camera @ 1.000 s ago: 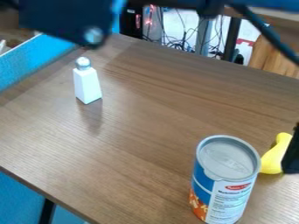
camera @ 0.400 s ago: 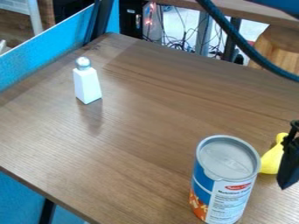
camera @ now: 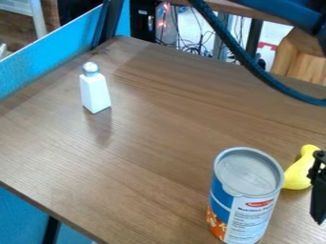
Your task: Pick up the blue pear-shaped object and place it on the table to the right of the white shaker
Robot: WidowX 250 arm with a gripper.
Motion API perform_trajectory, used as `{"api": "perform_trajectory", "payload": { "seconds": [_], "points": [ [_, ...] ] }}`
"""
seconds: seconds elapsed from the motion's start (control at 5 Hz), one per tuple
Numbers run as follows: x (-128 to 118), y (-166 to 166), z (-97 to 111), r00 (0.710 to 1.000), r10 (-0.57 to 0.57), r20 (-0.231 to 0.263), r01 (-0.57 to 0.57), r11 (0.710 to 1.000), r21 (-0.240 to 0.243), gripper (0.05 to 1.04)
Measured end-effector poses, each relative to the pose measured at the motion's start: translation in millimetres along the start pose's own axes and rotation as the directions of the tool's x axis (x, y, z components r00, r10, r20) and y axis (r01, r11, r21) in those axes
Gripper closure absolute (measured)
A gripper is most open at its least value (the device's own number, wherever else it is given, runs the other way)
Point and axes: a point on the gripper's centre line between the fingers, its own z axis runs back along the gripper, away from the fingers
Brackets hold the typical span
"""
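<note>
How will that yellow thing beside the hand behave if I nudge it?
The yellow thing looks rounded, so it may roll, probably along a curve since one end is wider than the other. Its smooth-looking surface might slip when gripped.

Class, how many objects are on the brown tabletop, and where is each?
3: a white shaker at upper left, a can at lower right, and a yellow object right of the can, beside the black gripper. Others may be hidden behind these.
</note>
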Motion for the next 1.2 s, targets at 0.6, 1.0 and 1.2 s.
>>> {"api": "perform_trajectory", "payload": {
  "seconds": [0.6,1.0,1.2],
  "points": [
    [15,-8,-38,0.978,0.202,-0.050,-0.199,0.978,0.062,0.079],
    [13,-23,-55,0.967,0.161,-0.195,-0.148,0.986,0.079,0.159],
    [10,-20,-53,0.974,0.109,-0.200,-0.096,0.993,0.073,0.248]
  ]
}}
